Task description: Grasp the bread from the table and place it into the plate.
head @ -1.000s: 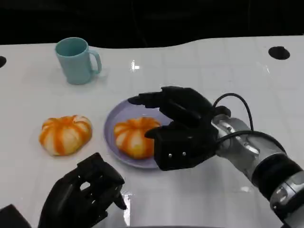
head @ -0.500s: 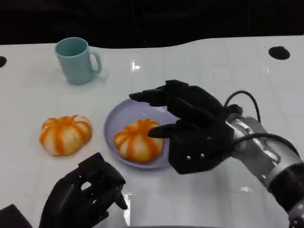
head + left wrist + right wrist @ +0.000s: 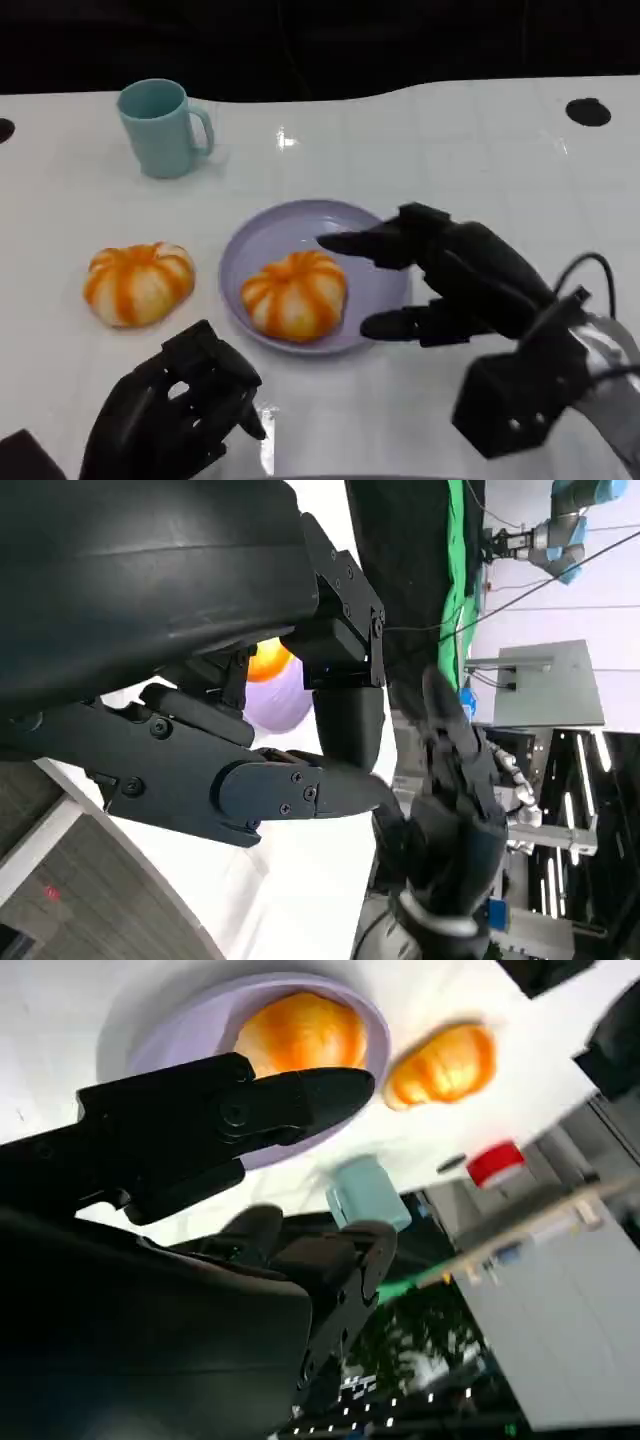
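You see the white bench [image 3: 420, 140]. Lavender plate [image 3: 375, 290] carries one bread [image 3: 295, 292]; second bread [image 3: 137, 283] lies beside it. Right hand [image 3: 450, 280] empty, fingers apart over plate rim. Left hand [image 3: 175, 415] curled in, empty. Teal mug [image 3: 160, 127] behind.

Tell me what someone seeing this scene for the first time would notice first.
Most striking are two orange-and-white striped breads: one bread sits in the lilac plate mid-table, the other bread lies on the white table to the plate's left. The right hand hovers at the plate's right edge, its fingers spread and holding nothing. A pale blue mug stands farther back on the left.
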### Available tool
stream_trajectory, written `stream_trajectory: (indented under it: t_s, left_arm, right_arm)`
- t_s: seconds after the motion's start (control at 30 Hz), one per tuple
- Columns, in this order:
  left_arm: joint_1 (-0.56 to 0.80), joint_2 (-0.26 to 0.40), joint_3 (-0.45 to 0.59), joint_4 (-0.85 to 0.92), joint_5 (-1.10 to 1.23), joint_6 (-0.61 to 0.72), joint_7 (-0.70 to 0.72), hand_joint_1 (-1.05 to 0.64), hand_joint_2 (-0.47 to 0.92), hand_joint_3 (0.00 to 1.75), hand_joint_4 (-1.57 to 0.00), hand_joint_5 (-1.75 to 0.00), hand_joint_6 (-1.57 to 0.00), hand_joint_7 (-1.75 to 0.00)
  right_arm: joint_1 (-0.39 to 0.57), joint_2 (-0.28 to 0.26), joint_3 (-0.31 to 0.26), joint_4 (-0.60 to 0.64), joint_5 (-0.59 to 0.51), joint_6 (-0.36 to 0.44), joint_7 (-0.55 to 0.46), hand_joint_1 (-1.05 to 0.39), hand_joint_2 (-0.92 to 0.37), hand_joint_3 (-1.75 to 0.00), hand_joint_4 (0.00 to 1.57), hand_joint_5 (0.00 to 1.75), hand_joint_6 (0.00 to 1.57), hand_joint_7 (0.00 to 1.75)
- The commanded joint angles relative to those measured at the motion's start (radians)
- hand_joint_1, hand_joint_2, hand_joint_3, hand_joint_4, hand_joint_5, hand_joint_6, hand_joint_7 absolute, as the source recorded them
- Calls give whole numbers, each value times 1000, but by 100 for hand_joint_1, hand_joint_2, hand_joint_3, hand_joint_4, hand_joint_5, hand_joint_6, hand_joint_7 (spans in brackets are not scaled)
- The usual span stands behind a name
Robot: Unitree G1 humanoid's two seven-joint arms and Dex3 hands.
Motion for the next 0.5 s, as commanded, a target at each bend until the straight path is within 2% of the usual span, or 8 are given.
stream_trajectory:
  t_s: [0.03, 0.07, 0.2, 0.23, 0.3, 0.4, 0.5]
  left_arm:
    - [-1, 14, 12, 7, -4, -3, 2, -53, 92, 36, -60, -175, -54, -148]
    - [0, 14, 12, 6, -8, 2, 1, -53, 92, 36, -60, -175, -53, -148]
    - [0, 16, 12, 7, -11, 1, 1, -54, 92, 35, -59, -175, -53, -148]
    - [0, 16, 12, 8, -10, -2, 1, -54, 92, 35, -59, -175, -53, -147]
    - [-1, 16, 12, 11, -10, -4, 0, -53, 92, 36, -59, -175, -53, -147]
    - [-1, 16, 13, 12, -13, 1, 0, -54, 92, 35, -60, -175, -53, -147]
    - [-3, 15, 14, 16, -9, -7, 3, -55, 92, 34, -59, -175, -53, -146]
  right_arm:
    - [73, -17, -49, -18, 33, -72, -56, -36, -90, -6, 55, 135, 56, 90]
    - [84, -18, -55, -18, 32, -81, -63, -31, -90, -8, 59, 142, 57, 105]
    - [117, -16, -74, -12, 53, -120, -72, -20, -87, -13, 65, 156, 64, 123]
    - [125, -16, -78, -10, 60, -132, -72, -17, -80, -26, 66, 160, 66, 125]
    - [140, -18, -85, -9, 67, -146, -72, -10, -51, -86, 69, 165, 73, 125]
    - [177, -27, -101, -40, 44, -136, -89, -10, -38, -119, 75, 163, 81, 125]
    - [213, -40, -118, -71, 42, -135, -86, -9, -34, -133, 79, 159, 84, 124]
